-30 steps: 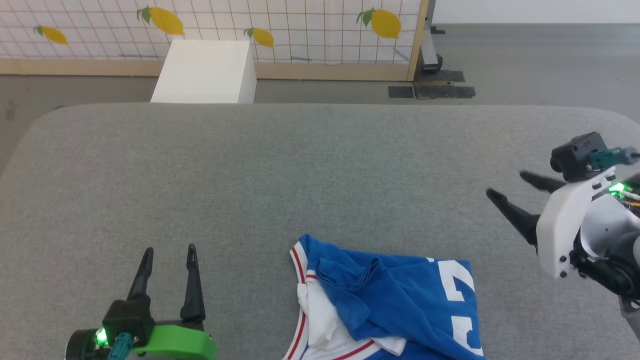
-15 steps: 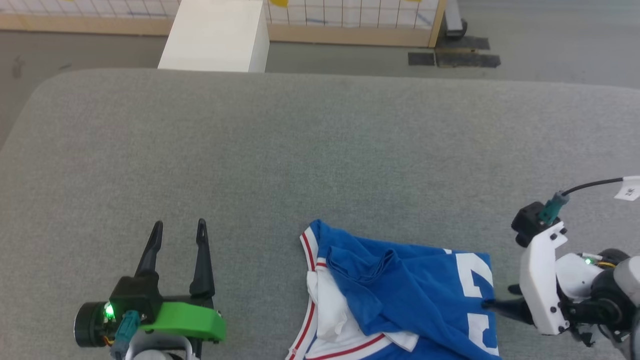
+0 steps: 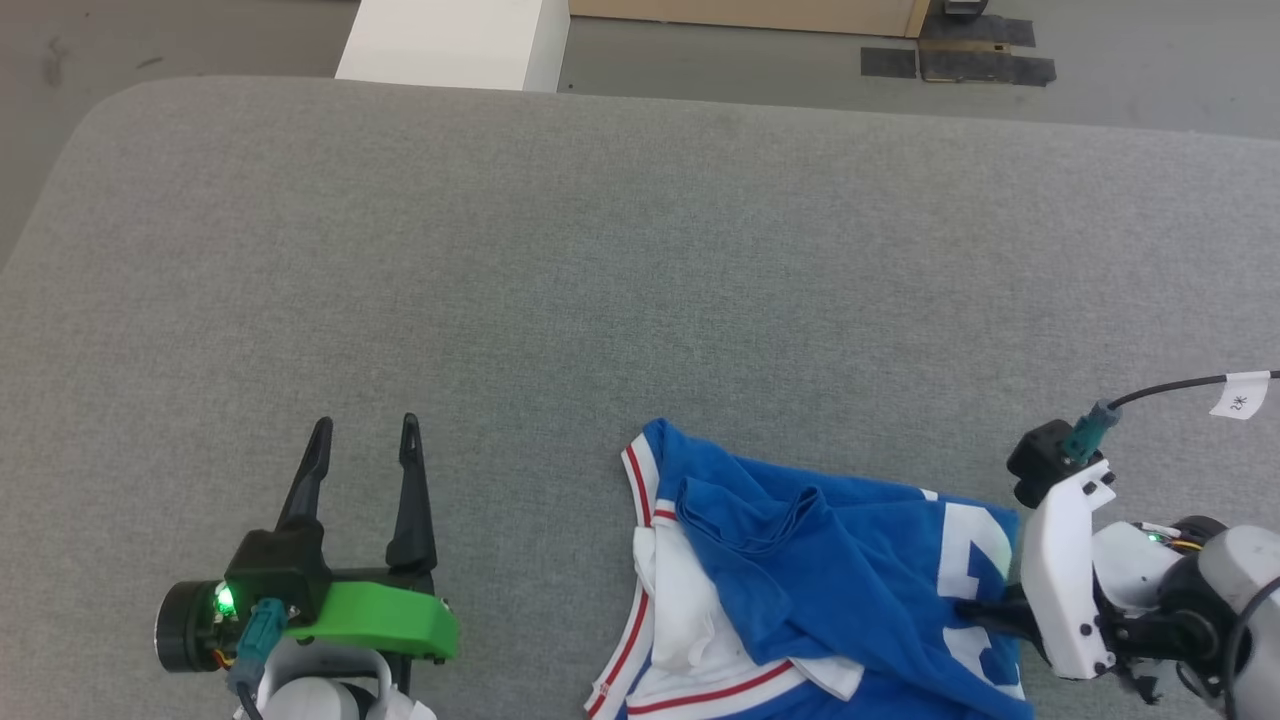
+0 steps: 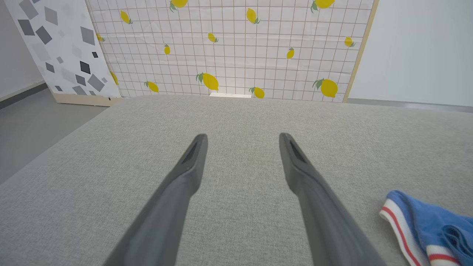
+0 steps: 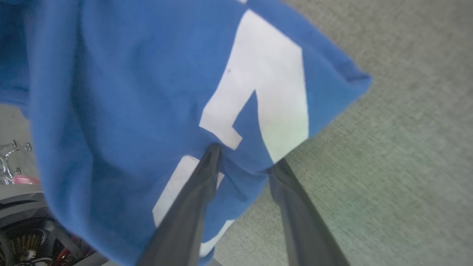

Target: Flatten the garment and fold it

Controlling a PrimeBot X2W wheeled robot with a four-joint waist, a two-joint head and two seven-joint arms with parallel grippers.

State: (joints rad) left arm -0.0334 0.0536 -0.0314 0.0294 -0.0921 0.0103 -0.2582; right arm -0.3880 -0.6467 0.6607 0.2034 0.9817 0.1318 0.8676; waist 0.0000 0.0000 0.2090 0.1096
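The garment (image 3: 820, 590), a bright blue jersey with white trim, red stripes and a white number, lies crumpled at the near edge of the grey table (image 3: 600, 250). My right gripper (image 3: 975, 610) is at its right edge, by the white print. In the right wrist view the garment (image 5: 129, 92) has one finger on top of the cloth and the other under its edge, with a gap still between them; the right gripper (image 5: 244, 157) is closing. My left gripper (image 3: 364, 425) is held open above bare table left of the shirt. The left gripper (image 4: 242, 138) is empty, with the garment (image 4: 425, 221) at lower right.
A white box (image 3: 450, 40) stands on the floor beyond the table's far edge. A lemon-print grid panel (image 4: 236, 48) stands behind it. Black patches (image 3: 960, 60) lie on the floor at the far right. The shirt hangs partly over the table's near edge.
The head camera has tilted down. My right gripper came down from above the table's right side to the shirt's right edge and now straddles the cloth. The left gripper stayed put.
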